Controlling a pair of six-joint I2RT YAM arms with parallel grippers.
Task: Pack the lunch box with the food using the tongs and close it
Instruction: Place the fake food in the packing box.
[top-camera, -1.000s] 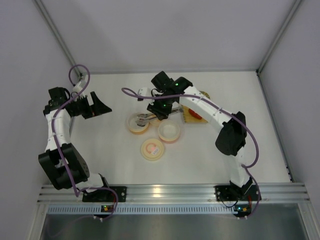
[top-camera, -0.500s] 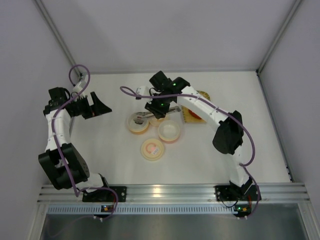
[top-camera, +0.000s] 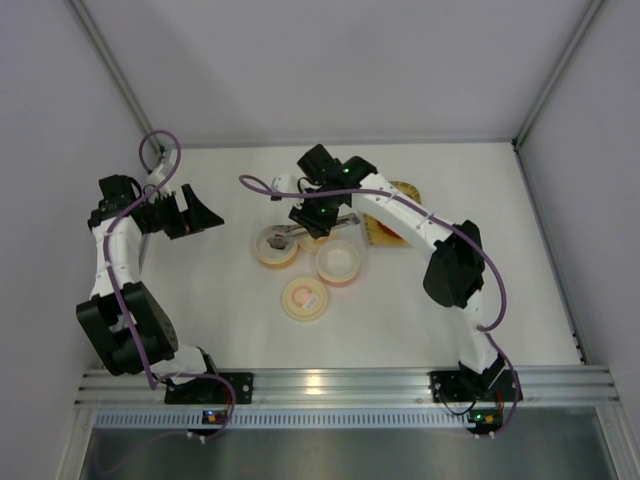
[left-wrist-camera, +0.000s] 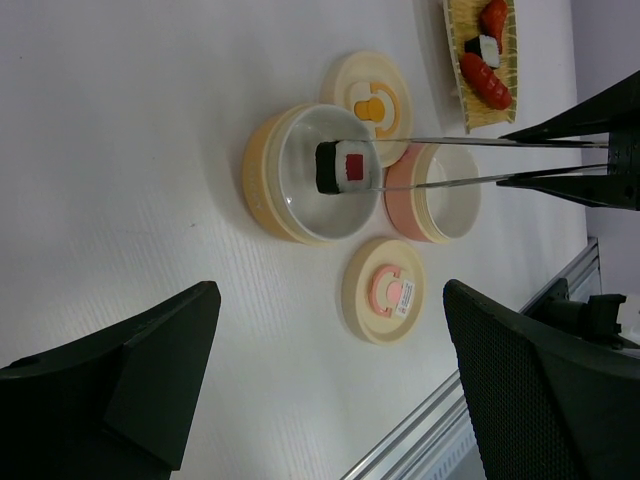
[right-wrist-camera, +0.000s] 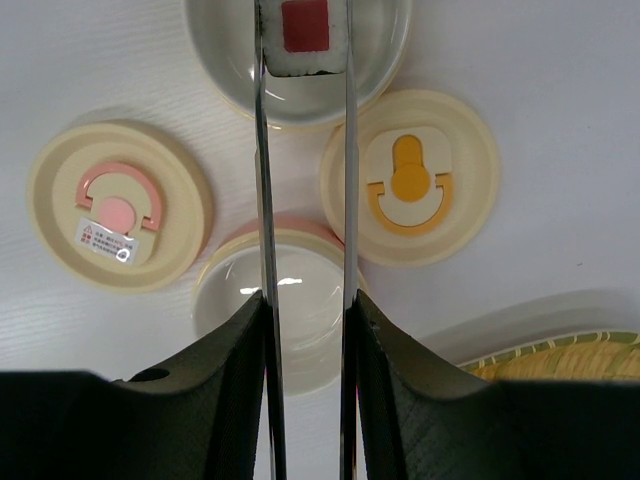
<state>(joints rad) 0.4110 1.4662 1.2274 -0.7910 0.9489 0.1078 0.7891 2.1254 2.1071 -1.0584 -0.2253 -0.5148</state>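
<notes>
My right gripper (right-wrist-camera: 307, 300) (top-camera: 322, 214) is shut on the silver tongs (right-wrist-camera: 262, 190) (left-wrist-camera: 470, 141), one arm against each finger. The tongs' tips pinch a black-and-white sushi roll (right-wrist-camera: 305, 35) (left-wrist-camera: 345, 167) with a red centre, held just over the open yellow bowl (left-wrist-camera: 262, 175) (top-camera: 262, 252) of the lunch box. The pink bowl (right-wrist-camera: 270, 290) (top-camera: 338, 262) stands open beside it. More food lies on the woven yellow tray (left-wrist-camera: 455, 40): a red sausage (left-wrist-camera: 486, 82), another sushi piece (left-wrist-camera: 482, 46) and an orange-red piece (left-wrist-camera: 494, 15). My left gripper (left-wrist-camera: 330, 300) (top-camera: 203, 214) is open and holds nothing, off to the left.
Two round lids lie flat on the table: one with an orange handle (right-wrist-camera: 410, 180) (left-wrist-camera: 371, 95), one with a pink handle (right-wrist-camera: 120, 205) (top-camera: 305, 298). The yellow tray (top-camera: 405, 190) is mostly under the right arm. The metal front rail (top-camera: 340, 385) runs along the near edge.
The right arm has shifted slightly left, keeping the tongs and the sushi roll over the yellow bowl. The left arm has not moved.
</notes>
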